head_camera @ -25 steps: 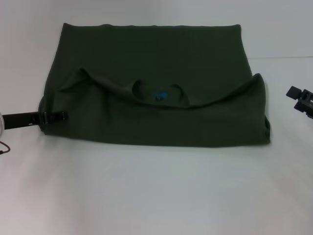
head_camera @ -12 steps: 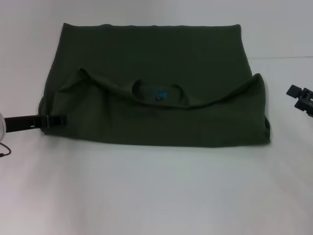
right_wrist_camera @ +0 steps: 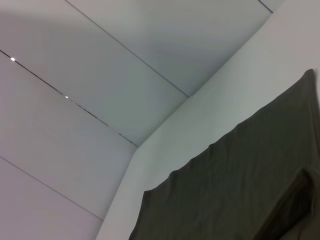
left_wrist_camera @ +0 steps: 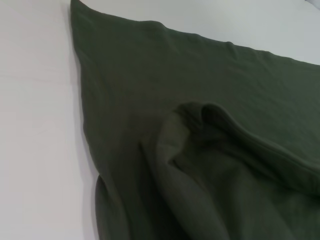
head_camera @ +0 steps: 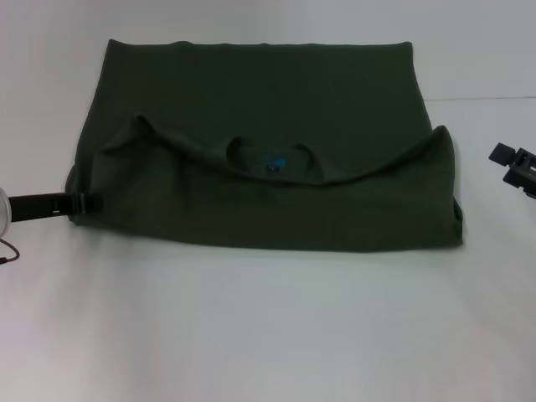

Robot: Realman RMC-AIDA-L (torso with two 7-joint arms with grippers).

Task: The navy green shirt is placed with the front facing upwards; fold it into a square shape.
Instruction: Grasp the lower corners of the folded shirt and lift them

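Left arm closing its gripper on the cloth

My left gripper [head_camera: 94, 201] is closing on the near-left corner of the navy green shirt [head_camera: 268, 159]; my right gripper [head_camera: 512, 163] has edged slightly outward at the right border, well apart from the cloth
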